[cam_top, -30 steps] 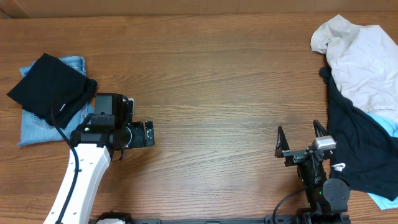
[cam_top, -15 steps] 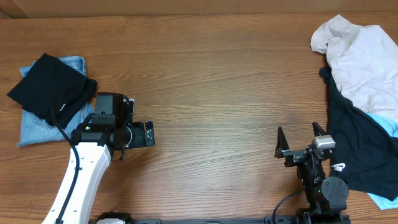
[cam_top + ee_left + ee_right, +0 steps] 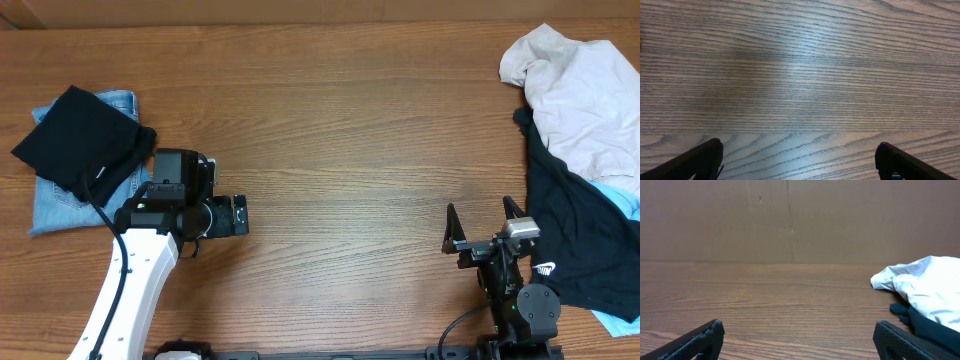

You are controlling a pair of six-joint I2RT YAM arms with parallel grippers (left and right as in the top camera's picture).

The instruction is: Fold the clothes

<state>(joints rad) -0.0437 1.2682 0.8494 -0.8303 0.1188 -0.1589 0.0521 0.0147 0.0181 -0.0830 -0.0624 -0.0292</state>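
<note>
Left claw (image 3: 236, 215) and right claw (image 3: 480, 225) both gape wide, empty. Black shirt (image 3: 80, 140) lies folded on jeans (image 3: 60, 205); white shirt (image 3: 590, 100) is heaped far right of it. It overlaps a logo garment (image 3: 580, 240), so a grab may drag both.

Black shirt (image 3: 75, 140) folded atop jeans (image 3: 58, 205), left; off-white shirt (image 3: 585, 100) crumpled, right

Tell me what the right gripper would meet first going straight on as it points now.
Probably nothing on the table: the right gripper faces bare wood up to the cardboard wall; the off-white shirt lies right of that line.
</note>
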